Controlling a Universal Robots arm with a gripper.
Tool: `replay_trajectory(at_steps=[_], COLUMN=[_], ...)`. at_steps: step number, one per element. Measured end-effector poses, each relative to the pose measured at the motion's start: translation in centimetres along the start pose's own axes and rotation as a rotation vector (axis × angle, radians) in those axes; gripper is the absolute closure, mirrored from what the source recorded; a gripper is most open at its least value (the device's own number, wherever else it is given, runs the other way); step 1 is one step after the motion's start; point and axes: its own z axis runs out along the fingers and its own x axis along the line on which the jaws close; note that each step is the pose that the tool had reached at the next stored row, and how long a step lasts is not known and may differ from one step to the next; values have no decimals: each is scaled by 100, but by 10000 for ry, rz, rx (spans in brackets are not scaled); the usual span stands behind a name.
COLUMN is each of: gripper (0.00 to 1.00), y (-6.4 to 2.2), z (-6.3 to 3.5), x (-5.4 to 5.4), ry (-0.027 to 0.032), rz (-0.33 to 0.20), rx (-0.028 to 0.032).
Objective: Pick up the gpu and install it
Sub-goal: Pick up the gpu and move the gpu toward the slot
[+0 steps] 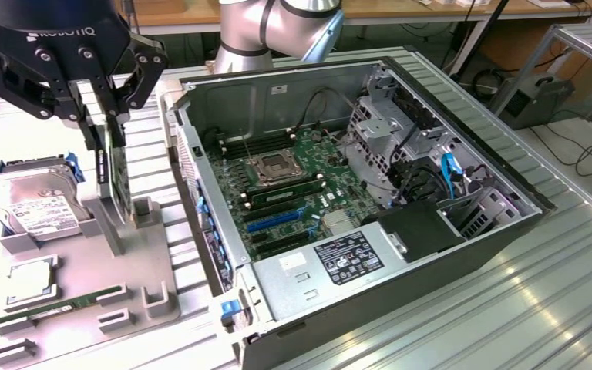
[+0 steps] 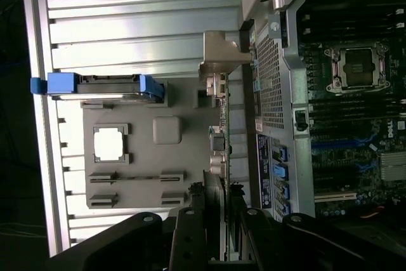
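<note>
Exterior view: gripper holding gpu, fingers closed on its upper part. That gpu hanging upright above grey slotted stand, beside open computer case. Advising: keeping jaws closed, pinching rigid edge squarely, carrying it over to case. Thin, flat, matte black board; smooth moulded stand; dark sheet-metal case.

Ribbed metal table, grey parts holder, open computer case

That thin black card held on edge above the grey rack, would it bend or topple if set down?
The thin flat black expansion card looks rigid, probably not floppy. Standing on its narrow edge, it would likely tip without the grey slotted stand.
</note>
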Motion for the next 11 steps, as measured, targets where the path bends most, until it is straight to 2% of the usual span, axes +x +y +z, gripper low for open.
replay_trajectory(at_steps=[11], gripper=[74], y=[7], z=[3], x=[-95], ry=[-1], rz=[1], rx=[-1])
